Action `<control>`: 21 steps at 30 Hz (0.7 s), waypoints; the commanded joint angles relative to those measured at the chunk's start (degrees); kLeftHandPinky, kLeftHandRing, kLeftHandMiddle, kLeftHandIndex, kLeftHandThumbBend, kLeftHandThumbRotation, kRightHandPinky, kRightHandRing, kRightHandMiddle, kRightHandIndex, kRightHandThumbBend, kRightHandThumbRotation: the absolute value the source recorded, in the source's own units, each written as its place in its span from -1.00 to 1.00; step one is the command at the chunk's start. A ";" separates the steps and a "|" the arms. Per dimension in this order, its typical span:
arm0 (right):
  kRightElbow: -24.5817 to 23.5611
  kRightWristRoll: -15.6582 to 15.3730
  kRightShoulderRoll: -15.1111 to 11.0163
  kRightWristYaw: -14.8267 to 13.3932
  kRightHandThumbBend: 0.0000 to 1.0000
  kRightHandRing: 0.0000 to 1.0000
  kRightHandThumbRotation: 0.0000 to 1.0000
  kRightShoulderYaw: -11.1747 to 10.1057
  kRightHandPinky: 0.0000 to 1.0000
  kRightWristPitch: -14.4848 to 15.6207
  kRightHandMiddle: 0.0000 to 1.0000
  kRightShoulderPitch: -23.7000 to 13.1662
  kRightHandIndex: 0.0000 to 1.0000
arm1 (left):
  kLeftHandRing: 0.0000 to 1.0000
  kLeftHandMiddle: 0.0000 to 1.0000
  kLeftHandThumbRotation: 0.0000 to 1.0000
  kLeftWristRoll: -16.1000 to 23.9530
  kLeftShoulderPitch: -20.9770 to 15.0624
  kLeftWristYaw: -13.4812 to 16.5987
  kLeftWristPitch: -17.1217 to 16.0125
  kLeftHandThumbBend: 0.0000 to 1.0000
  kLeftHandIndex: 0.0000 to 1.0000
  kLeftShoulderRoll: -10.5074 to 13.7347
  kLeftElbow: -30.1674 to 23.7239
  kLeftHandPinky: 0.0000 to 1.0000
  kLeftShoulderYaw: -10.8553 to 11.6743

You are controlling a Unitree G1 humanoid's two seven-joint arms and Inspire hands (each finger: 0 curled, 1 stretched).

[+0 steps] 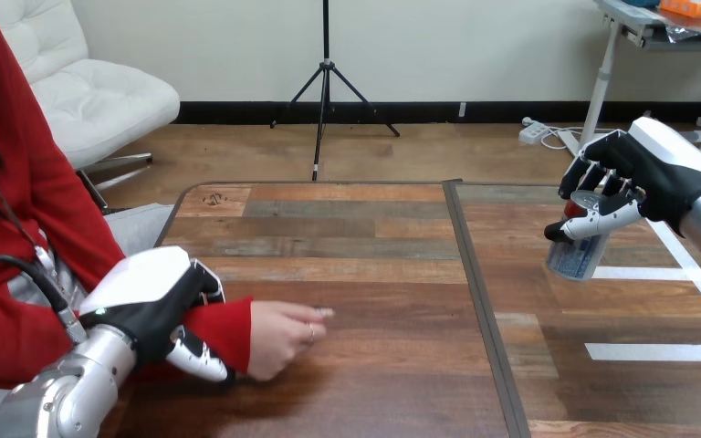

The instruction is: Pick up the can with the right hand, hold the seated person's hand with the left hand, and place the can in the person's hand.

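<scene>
- Okay, table (pixel 356 274): wood planks in mixed brown tones, matte, grain visible; fills the view from 9 to 3 o'clock.
- Dark seam (pixel 479 301) splits the top, running 12 to 6 o'clock just right of centre.
- White tape strips (pixel 657 351) lie flat on the right section, around 4 o'clock.
- Can (pixel 577 258): small cylinder, pale bluish body, shiny top rim, at 3 o'clock, slightly tilted. Contents can't be told, nor whether its base clears the table.
- Right hand (pixel 634 173): at 2–3 o'clock, fingers and thumb curled round the can's upper part, gripping it from the right side.
- Left hand (pixel 151 306): at 8 o'clock, fingers over and thumb under the red sleeve (pixel 224 328), closed round the person's wrist.
- Person's hand (pixel 278 338): at 7 o'clock, just beyond the left hand, low on the table, fingers loosely bent and pointing toward 3 o'clock, nothing in it.
- Can and the person's hand are well apart, seam between them.
</scene>
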 commanded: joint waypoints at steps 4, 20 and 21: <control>-2.35 0.50 1.14 -2.71 0.42 -0.25 -1.00 -1.01 -0.32 0.81 -0.13 -9.12 -0.03 | -0.39 -0.29 -1.00 -2.71 -7.70 5.17 -3.48 0.54 -0.30 -1.91 -9.06 -0.49 3.79; -3.73 1.12 3.67 -2.78 0.42 -0.26 -1.00 -1.17 -0.34 2.12 -0.14 -10.21 -0.03 | -0.39 -0.30 -1.00 -2.90 -10.35 7.14 -5.25 0.58 -0.30 -3.05 -8.22 -0.50 3.73; -3.86 1.10 3.82 -2.77 0.42 -0.26 -1.00 -1.15 -0.34 2.30 -0.14 -10.27 -0.03 | -0.39 -0.30 -1.00 -2.89 -10.48 7.10 -5.27 0.56 -0.29 -3.09 -8.23 -0.49 3.71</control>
